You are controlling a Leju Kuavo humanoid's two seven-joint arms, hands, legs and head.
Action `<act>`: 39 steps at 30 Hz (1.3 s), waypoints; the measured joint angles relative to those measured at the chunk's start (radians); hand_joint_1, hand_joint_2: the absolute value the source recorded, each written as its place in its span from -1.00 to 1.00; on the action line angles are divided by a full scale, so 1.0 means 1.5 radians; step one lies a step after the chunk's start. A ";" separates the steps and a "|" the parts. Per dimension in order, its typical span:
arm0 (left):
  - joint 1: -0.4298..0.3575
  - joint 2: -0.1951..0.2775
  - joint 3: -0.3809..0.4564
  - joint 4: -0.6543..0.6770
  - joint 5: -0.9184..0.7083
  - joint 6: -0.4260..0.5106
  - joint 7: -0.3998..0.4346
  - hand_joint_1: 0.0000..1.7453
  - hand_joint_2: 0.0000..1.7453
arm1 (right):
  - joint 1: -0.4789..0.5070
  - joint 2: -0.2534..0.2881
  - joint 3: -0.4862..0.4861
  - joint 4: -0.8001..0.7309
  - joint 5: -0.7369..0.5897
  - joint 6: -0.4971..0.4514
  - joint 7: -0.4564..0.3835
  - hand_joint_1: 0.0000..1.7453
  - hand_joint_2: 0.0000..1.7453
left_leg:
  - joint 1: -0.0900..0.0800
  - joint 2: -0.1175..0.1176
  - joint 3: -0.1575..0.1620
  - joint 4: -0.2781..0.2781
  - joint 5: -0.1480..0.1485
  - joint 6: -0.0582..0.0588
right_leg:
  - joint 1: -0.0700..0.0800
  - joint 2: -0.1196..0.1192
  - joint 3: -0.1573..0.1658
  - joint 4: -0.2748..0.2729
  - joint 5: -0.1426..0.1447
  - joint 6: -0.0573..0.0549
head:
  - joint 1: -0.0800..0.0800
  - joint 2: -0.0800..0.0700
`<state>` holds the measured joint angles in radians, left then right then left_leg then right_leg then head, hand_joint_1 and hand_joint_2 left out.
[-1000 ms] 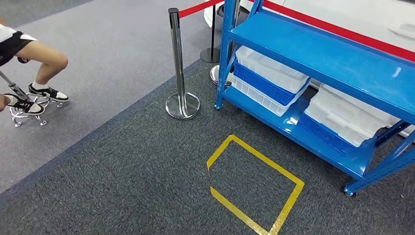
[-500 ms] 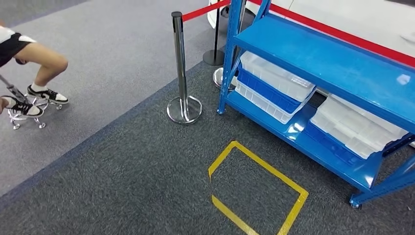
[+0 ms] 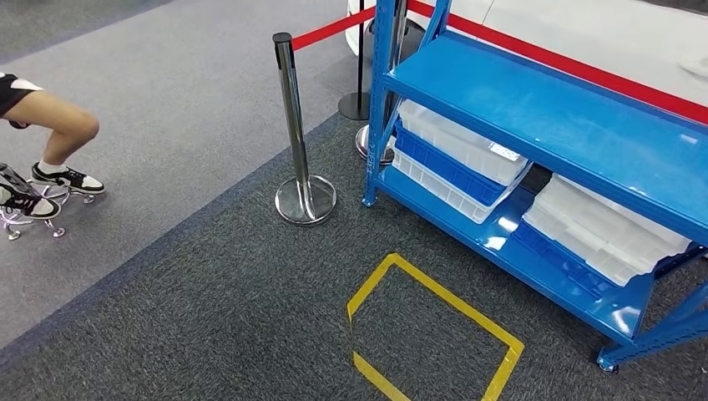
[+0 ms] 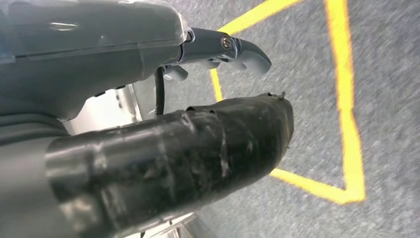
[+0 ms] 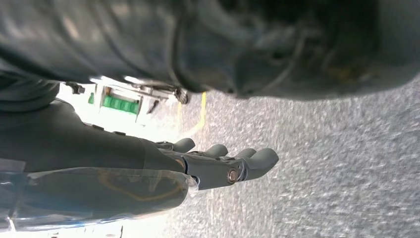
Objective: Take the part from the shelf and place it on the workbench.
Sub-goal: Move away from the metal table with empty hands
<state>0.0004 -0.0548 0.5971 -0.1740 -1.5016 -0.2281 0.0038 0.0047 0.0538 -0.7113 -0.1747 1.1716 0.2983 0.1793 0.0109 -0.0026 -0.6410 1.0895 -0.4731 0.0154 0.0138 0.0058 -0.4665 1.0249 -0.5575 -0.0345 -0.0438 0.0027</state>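
Our left hand (image 4: 218, 49) and right hand (image 5: 223, 166) hang empty, fingers (image 5: 257, 158) loosely extended — nothing to carry yet. We face the blue shelf (image 3: 551, 109); the part is presumably inside one of its two stacks of bins (image 3: 455, 154) — we cannot tell which. Three stanchions (image 3: 292, 125) rope off the area; one yellow square (image 3: 434, 334) marks the floor.

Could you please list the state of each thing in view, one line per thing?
Left hand: hanging over the carpet, fingers extended, holding nothing.
Right hand: hanging, fingers extended, holding nothing.
Blue metal shelf: upright; top level bare where visible.
White and blue plastic bins: stacked on the lower level.
Chrome stanchion post: upright, red belt attached.
Yellow tape square: flat on the carpet.
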 joint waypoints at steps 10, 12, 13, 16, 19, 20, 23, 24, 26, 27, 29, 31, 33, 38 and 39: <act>-0.003 -0.005 -0.008 0.000 0.000 -0.002 -0.001 -1.00 -1.00 | -0.004 0.000 -0.008 -0.001 -0.001 0.003 0.004 -1.00 -1.00 | 0.005 0.000 0.066 -0.044 -0.014 0.017 | -0.018 -0.001 -0.097 0.167 -0.067 0.039 | 0.001 0.000; -0.003 -0.005 -0.009 0.000 0.000 -0.002 -0.001 -1.00 -1.00 | -0.002 0.000 -0.011 -0.001 -0.001 0.003 0.006 -1.00 -1.00 | 0.006 0.004 0.087 -0.044 -0.030 0.012 | -0.024 -0.005 -0.109 0.134 -0.038 0.042 | 0.001 0.000; -0.001 -0.005 -0.010 0.000 -0.001 -0.002 -0.002 -1.00 -1.00 | -0.001 0.000 -0.012 -0.001 -0.001 0.003 0.006 -1.00 -1.00 | 0.007 0.006 0.097 -0.044 -0.039 0.010 | -0.026 -0.012 -0.107 0.098 -0.002 0.041 | 0.001 0.000; 0.002 -0.005 -0.013 0.000 -0.001 -0.001 -0.004 -1.00 -1.00 | 0.000 0.000 -0.014 0.000 -0.001 0.005 0.007 -1.00 -1.00 | 0.007 0.019 0.122 -0.045 -0.062 -0.004 | -0.016 -0.035 -0.106 0.036 0.064 0.032 | 0.001 0.000; -0.005 -0.007 -0.015 0.001 -0.001 0.000 -0.006 -1.00 -1.00 | -0.004 -0.001 -0.016 0.000 -0.002 0.008 0.009 -1.00 -1.00 | 0.010 0.027 0.130 -0.026 -0.060 -0.018 | -0.010 -0.023 -0.091 0.027 0.058 0.015 | 0.001 0.000; -0.009 -0.008 -0.016 0.001 -0.001 0.000 -0.007 -1.00 -1.00 | -0.004 -0.001 -0.017 0.000 -0.002 0.008 0.009 -1.00 -1.00 | 0.011 0.023 0.119 0.000 -0.054 -0.020 | -0.011 -0.018 -0.083 0.021 0.055 0.010 | 0.001 0.000; -0.012 -0.010 -0.018 0.001 -0.001 0.000 -0.009 -1.00 -1.00 | -0.005 -0.001 -0.019 -0.001 -0.002 0.010 0.011 -1.00 -1.00 | 0.012 0.010 0.043 0.111 -0.076 -0.021 | -0.012 -0.003 -0.060 0.010 0.046 -0.001 | 0.001 0.000; -0.011 -0.011 -0.018 0.001 -0.001 0.000 -0.009 -1.00 -1.00 | -0.006 -0.001 -0.020 -0.001 -0.002 0.010 0.011 -1.00 -1.00 | 0.012 0.008 0.016 0.139 -0.099 -0.021 | -0.011 0.005 -0.053 0.008 0.041 -0.004 | 0.001 0.000; -0.009 -0.010 -0.018 0.001 -0.001 0.000 -0.009 -1.00 -1.00 | -0.006 -0.001 -0.021 -0.001 -0.002 0.010 0.011 -1.00 -1.00 | 0.011 0.007 -0.017 0.148 -0.131 -0.020 | -0.011 0.021 -0.036 0.008 0.029 -0.005 | 0.001 0.000; -0.007 -0.010 -0.018 0.001 -0.001 0.000 -0.009 -1.00 -1.00 | -0.006 -0.001 -0.021 -0.001 -0.002 0.010 0.012 -1.00 -1.00 | 0.011 0.005 -0.024 0.129 -0.125 -0.019 | -0.010 0.029 -0.026 0.008 0.022 -0.004 | 0.001 0.000; -0.003 -0.009 -0.018 0.001 -0.001 0.000 -0.009 -1.00 -1.00 | -0.005 0.000 -0.021 0.000 -0.002 0.011 0.012 -1.00 -1.00 | 0.009 -0.011 -0.024 0.058 -0.055 -0.015 | -0.011 0.043 -0.009 0.009 0.007 -0.001 | 0.001 0.000; 0.000 -0.009 -0.018 0.001 -0.001 0.000 -0.009 -1.00 -1.00 | -0.005 0.003 -0.022 0.000 -0.002 0.011 0.012 -1.00 -1.00 | 0.005 -0.038 -0.022 0.007 0.000 -0.009 | -0.011 0.057 -0.001 0.012 -0.010 0.006 | 0.001 0.000; 0.000 -0.008 -0.018 0.001 -0.001 0.000 -0.010 -1.00 -1.00 | -0.006 0.004 -0.022 0.000 -0.002 0.011 0.012 -1.00 -1.00 | 0.003 -0.045 -0.014 -0.007 0.007 -0.001 | -0.010 0.068 0.007 0.019 -0.016 0.014 | 0.001 0.000; -0.003 -0.011 -0.021 0.001 -0.001 0.002 -0.009 -1.00 -1.00 | -0.008 0.002 -0.023 0.000 -0.002 0.012 0.013 -1.00 -1.00 | 0.004 -0.010 0.027 -0.021 0.005 0.018 | -0.010 0.011 -0.035 0.117 -0.045 0.031 | 0.002 0.000; -0.003 -0.011 -0.022 0.001 -0.001 0.003 -0.009 -1.00 -1.00 | -0.009 0.002 -0.023 0.000 -0.002 0.012 0.013 -1.00 -1.00 | 0.004 -0.002 0.032 -0.021 -0.001 0.019 | -0.012 0.005 -0.062 0.148 -0.063 0.034 | 0.002 0.000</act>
<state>-0.0043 -0.0707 0.5640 -0.1728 -1.5034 -0.2242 -0.0103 -0.0093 0.0565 -0.7452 -0.1743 1.1686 0.3165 0.1991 0.0172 -0.0060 -0.5931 1.0573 -0.4741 0.0434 -0.0041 0.0133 -0.5601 1.2474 -0.6525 0.0166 -0.0409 0.0027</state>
